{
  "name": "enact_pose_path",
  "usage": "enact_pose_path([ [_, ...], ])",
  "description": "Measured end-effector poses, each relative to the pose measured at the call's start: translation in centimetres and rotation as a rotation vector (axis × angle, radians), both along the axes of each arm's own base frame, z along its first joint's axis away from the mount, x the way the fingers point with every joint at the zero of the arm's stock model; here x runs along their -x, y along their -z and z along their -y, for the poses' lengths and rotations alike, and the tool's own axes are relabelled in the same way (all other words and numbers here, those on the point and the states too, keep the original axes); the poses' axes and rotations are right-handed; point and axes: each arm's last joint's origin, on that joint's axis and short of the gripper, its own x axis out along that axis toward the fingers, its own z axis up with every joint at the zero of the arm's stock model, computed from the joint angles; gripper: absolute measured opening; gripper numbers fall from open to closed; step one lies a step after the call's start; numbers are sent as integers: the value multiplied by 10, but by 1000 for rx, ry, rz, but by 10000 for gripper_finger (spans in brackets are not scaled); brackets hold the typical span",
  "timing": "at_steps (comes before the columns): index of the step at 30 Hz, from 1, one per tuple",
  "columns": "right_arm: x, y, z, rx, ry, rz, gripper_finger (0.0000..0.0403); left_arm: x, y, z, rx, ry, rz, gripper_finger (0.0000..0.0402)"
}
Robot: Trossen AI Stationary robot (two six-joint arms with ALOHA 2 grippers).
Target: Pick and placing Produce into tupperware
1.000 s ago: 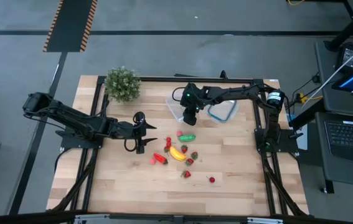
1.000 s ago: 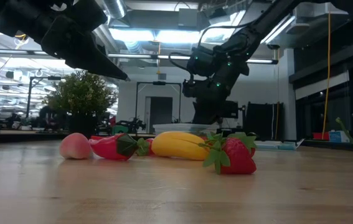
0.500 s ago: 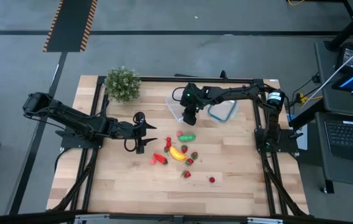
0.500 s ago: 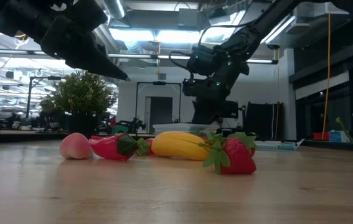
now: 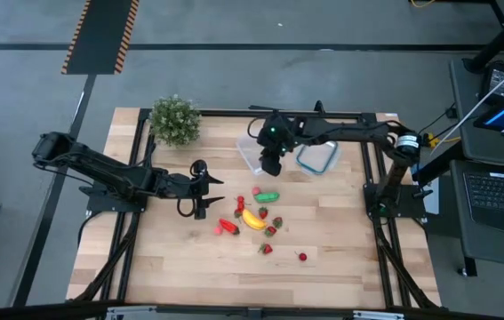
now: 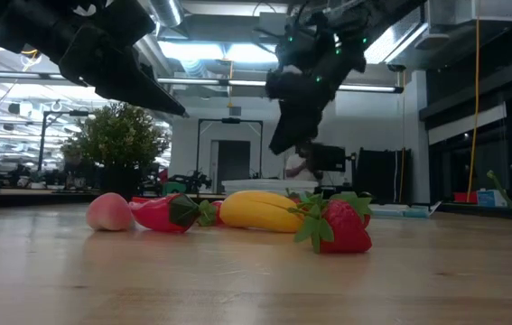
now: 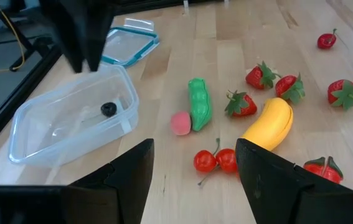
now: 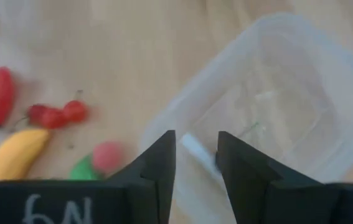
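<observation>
Right gripper [image 5: 270, 166]: was seen above the near edge of the tupperware [image 5: 253, 153], jaws narrowly parted; nothing was seen between them in its wrist view.
Left gripper [image 5: 201, 194]: was held over the surface [image 5: 172, 258] beside the produce, jaws spread wide and empty.
Tupperware contents: a small dark item [image 7: 108, 109] was seen inside, with what looked like a thin stem; nothing else could be made out.
Produce: the banana [image 5: 252, 219], green piece [image 5: 268, 196], cherries [image 7: 216, 160], pink ball [image 7: 180, 122] and strawberries [image 7: 259, 76] were scattered on the surface near the tupperware, still to be collected.
Risk one: the tupperware, judged light, could be shoved or tipped if its wall were clipped by the right jaws on a descent.
Risk two: the strawberries, judged small and rounded, could be rolled away by a slightly off-centre pinch.
Risk three: the two arms could be crowded together over the tight cluster of produce.
Surroundings: the blue-rimmed lid [image 5: 318, 158] lay just beside the tupperware, on its right; the potted plant [image 5: 175, 119] stood well apart at the back corner.
</observation>
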Motion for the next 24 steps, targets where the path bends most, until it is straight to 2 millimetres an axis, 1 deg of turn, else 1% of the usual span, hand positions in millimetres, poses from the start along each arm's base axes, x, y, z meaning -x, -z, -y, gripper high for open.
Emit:
enact_pose_path([
  [4, 4, -8, -11, -28, -15, -12, 122, 2, -6, 0, -8, 7, 32, 220],
  [8, 4, -19, -30, -28, -66, 11, 122, 7, -13, -1, 2, 10, 59, 220],
  [14, 7, -45, -62, 9, -171, 101, 122, 11, -17, -2, 1, 14, 69, 220],
  [18, 13, -68, -83, 49, -225, 192, 122, 11, -17, -2, -19, 23, 63, 220],
  [20, 17, -75, -92, 90, -249, 236, 122, 10, -17, -2, -22, 25, 64, 220],
  [22, 24, -77, -98, 117, -257, 282, 122, 10, -17, -2, -22, 24, 64, 220],
  [24, 32, -73, -102, 128, -263, 336, 122, 11, -17, -2, -21, 24, 66, 220],
])
